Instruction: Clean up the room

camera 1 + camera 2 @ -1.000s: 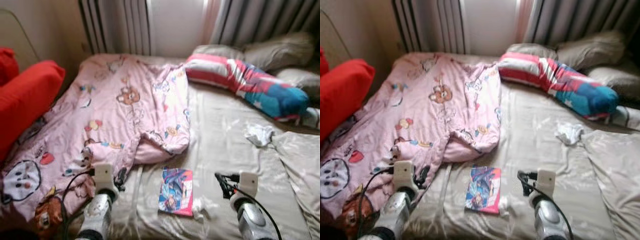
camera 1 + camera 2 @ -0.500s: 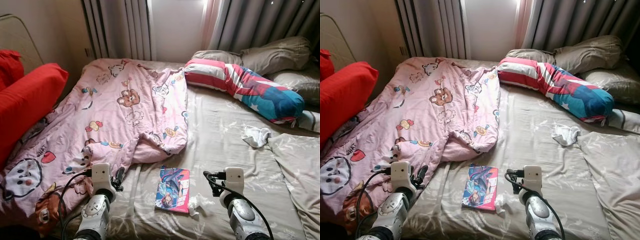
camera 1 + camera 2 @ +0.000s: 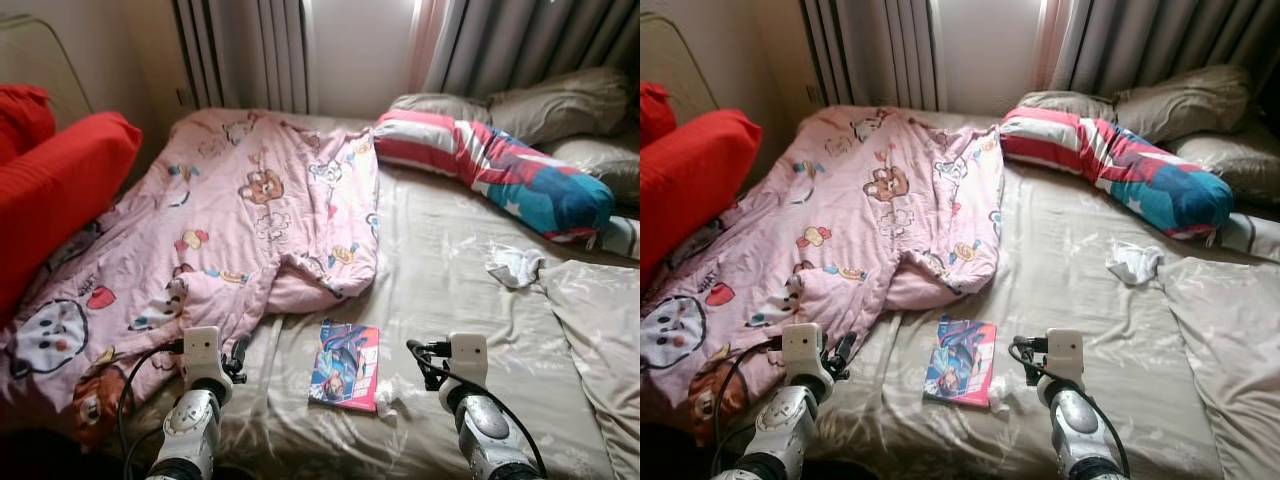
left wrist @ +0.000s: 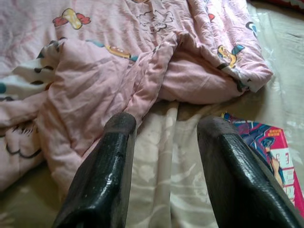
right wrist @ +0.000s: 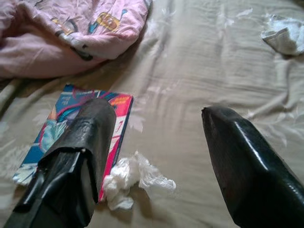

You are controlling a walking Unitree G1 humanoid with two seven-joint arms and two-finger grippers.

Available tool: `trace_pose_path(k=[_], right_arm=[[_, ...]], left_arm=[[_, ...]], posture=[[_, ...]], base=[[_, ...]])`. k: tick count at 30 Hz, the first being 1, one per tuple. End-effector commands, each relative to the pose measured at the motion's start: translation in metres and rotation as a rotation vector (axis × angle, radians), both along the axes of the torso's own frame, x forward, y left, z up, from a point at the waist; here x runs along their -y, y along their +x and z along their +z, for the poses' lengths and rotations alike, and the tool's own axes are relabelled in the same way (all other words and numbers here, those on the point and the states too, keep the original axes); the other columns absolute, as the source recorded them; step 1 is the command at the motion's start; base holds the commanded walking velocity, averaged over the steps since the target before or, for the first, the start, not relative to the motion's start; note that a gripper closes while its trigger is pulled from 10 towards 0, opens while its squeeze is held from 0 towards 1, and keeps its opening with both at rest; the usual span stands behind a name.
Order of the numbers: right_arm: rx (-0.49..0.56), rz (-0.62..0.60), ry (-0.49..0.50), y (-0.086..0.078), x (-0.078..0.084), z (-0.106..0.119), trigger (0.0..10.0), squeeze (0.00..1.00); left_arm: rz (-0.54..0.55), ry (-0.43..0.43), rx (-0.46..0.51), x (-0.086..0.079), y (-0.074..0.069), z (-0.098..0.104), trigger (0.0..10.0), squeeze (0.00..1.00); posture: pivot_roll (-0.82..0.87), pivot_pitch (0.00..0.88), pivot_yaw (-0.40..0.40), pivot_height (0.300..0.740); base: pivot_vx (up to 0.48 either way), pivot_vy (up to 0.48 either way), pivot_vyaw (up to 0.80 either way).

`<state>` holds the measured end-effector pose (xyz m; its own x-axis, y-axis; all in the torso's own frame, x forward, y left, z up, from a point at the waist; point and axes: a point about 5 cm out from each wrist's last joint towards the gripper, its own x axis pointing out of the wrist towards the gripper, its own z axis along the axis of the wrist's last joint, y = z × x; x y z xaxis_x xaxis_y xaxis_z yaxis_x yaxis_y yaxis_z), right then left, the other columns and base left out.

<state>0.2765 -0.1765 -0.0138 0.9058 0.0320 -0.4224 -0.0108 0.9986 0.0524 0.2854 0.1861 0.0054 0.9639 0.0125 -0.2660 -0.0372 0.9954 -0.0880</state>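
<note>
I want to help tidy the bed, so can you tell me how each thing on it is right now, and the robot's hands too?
Pink cartoon-print quilt: rumpled, near corner folded over.
Colourful picture book: closed, flat on the sheet.
White crumpled tissue: scrunched, beside the book.
Small white cloth: bunched up.
Striped red, white and blue bolster: lying across the pillows' front.
Left gripper: fingers open, holding nothing.
Right gripper: fingers open, holding nothing.
</note>
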Motion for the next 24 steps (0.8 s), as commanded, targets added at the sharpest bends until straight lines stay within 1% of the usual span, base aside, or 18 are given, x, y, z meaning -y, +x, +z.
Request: trace_pose_path(k=[1,4,9,15,18,20,23,24], right_arm=[[0.000,0.016,-0.001,0.002,-0.004,0.001,10.0,0.00],[0.023,0.010,0.008,0.003,-0.004,0.003,10.0,0.00],[0.006,0.021,-0.019,0.002,-0.007,0.001,10.0,0.00],[-0.008,0.033,-0.014,-0.001,-0.012,-0.002,10.0,0.00],[-0.011,0.056,-0.030,-0.002,-0.015,-0.003,10.0,0.00],[-0.006,0.072,-0.030,-0.002,-0.016,-0.003,10.0,0.00],[-0.007,0.062,-0.018,-0.002,-0.015,-0.003,10.0,0.00],[-0.014,0.031,0.013,-0.002,-0.012,-0.003,10.0,0.00]], left_arm=[[0.001,-0.002,-0.037,-0.001,-0.003,-0.005,10.0,0.00],[-0.001,-0.001,-0.047,-0.001,-0.003,-0.006,10.0,0.00],[-0.006,0.005,-0.063,-0.002,-0.003,-0.007,10.0,0.00],[-0.012,0.006,-0.070,-0.003,-0.004,-0.008,10.0,0.00],[-0.016,0.007,-0.078,-0.003,-0.004,-0.009,10.0,0.00],[-0.019,0.008,-0.080,-0.003,-0.004,-0.009,10.0,0.00],[-0.020,0.010,-0.082,-0.003,-0.004,-0.008,10.0,0.00],[-0.020,0.010,-0.083,-0.002,-0.003,-0.008,10.0,0.00]], posture=[[-0.04,0.030,-0.029,0.650],[-0.04,0.027,-0.029,0.645],[-0.04,0.016,-0.025,0.645],[-0.04,0.012,-0.022,0.645],[-0.04,0.009,-0.019,0.645],[-0.04,0.008,-0.018,0.645],[-0.04,0.008,-0.018,0.645],[-0.04,0.012,-0.018,0.645]], base=[[0.000,0.000,0.00],[0.000,0.000,0.00],[0.000,0.000,0.00],[0.000,0.000,0.00],[0.000,0.000,0.00],[0.000,0.000,0.80],[0.000,0.000,0.80],[0.240,0.000,0.00]])
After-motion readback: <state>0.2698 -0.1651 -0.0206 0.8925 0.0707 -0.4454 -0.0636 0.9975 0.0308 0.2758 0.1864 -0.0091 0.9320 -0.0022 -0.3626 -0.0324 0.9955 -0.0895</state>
